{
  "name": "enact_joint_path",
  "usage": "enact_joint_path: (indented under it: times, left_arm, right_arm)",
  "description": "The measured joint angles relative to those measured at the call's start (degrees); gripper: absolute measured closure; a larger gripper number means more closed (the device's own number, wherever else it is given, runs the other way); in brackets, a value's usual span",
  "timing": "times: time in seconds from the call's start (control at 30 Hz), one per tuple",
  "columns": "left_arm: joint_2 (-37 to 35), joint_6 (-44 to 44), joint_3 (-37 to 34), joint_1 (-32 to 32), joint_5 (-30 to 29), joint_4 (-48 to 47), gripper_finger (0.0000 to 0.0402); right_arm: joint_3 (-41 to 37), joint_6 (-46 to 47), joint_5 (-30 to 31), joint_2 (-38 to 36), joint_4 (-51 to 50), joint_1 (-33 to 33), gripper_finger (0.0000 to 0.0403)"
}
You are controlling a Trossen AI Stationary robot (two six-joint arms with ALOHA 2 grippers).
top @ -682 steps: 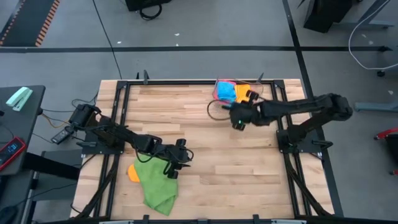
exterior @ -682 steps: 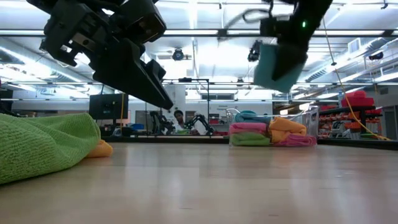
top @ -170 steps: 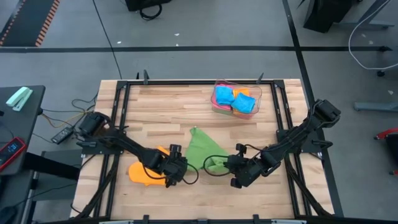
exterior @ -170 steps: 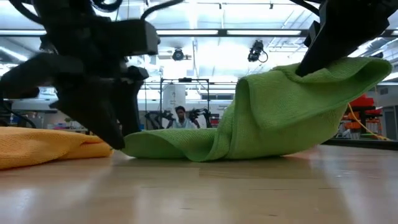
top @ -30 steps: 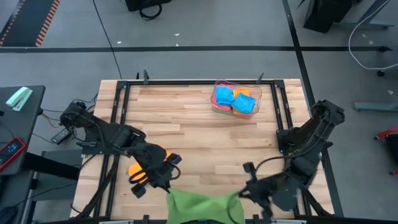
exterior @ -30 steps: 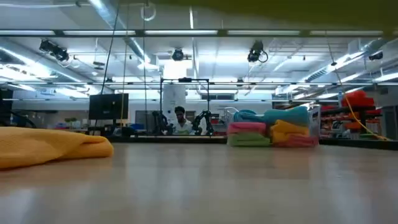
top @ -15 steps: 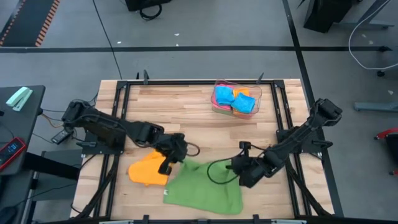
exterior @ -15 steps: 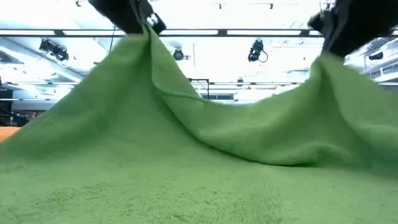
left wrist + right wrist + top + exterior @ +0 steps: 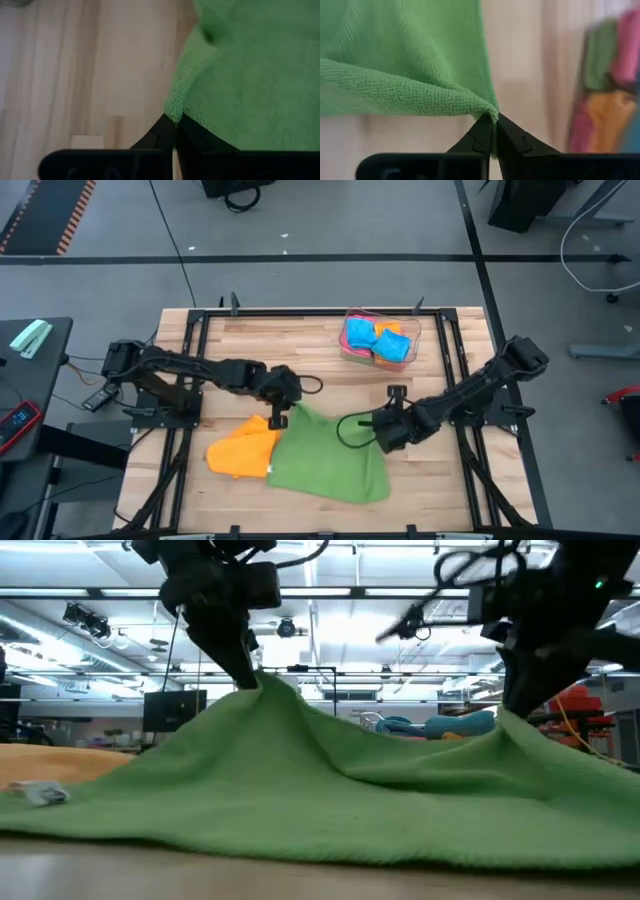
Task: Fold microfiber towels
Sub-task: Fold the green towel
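A green microfiber towel lies spread on the wooden table, its near part flat and its two far corners raised into peaks. My left gripper is shut on the far left corner, my right gripper on the far right corner. In the low view the left gripper and the right gripper come down on the peaks from above. An orange towel lies crumpled beside the green one, whose left edge reaches its right side. My left gripper pinches the green towel's far left corner between its two fingers, slanting down from above. That corner is lifted into a peak; the cloth slopes down from it to the table. My right gripper pinches the far right corner between its two fingers, slanting down from above. The hem folds around at the pinch. This corner stands lower, and the cloth sags between the two holds.
A clear tray with blue, orange, pink and green towels stands at the far edge, right of the middle. Black frame rails run along both sides of the table. Bare wood lies between the tray and the grippers.
Both grippers, shut on the towel, have come from high over the near edge toward the far edge and down. The green towel, which hung between them, has been laid out: its near part now rests flat on the table, and only its far corners stay lifted.
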Motion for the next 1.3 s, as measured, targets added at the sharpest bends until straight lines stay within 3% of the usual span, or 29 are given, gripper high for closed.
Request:
enact_joint_path:
  times: [0.2, 0.4, 0.53, 0.7, 0.8, 0.97, 1.1, 1.3]
  left_arm:
    - [1.40, 2.02, 0.00, 2.72, -3.93, 0.10, 0.0371]
    - [2.56, 3.48, 0.02, 4.74, -7.48, -3.23, 0.0273]
    - [2.10, 3.80, 0.38, 4.79, -7.34, -6.13, 0.0211]
    - [1.46, 11.08, 0.38, 1.71, 3.84, -6.81, 0.0178]
    - [1.46, 14.66, 0.13, -1.98, 6.67, -6.70, 0.0179]
    - [1.46, 18.63, -1.46, -10.34, 6.69, -5.97, 0.0190]
    - [1.51, 23.35, -4.00, -15.82, 5.99, -4.09, 0.0193]
    - [1.57, 26.24, -7.74, -19.84, -4.19, 0.10, 0.0194]
  right_arm:
    - [-0.04, -4.91, -0.02, -0.03, -5.76, -5.78, 0.0308]
    - [0.16, -0.77, 0.01, -0.08, -11.86, -10.69, 0.0205]
    - [0.17, 4.67, -2.19, -0.09, -16.46, -10.40, 0.0166]
    - [0.22, 7.74, -3.28, -0.09, -15.10, -6.79, 0.0153]
    - [0.22, 12.11, -4.03, -0.20, -15.86, -3.49, 0.0154]
    - [0.22, 20.59, -3.76, -0.40, -13.36, 3.93, 0.0156]
    - [0.22, 27.68, 0.20, -0.39, -10.46, 9.39, 0.0156]
    - [0.22, 37.36, 2.60, -0.39, -10.15, 13.60, 0.0147]
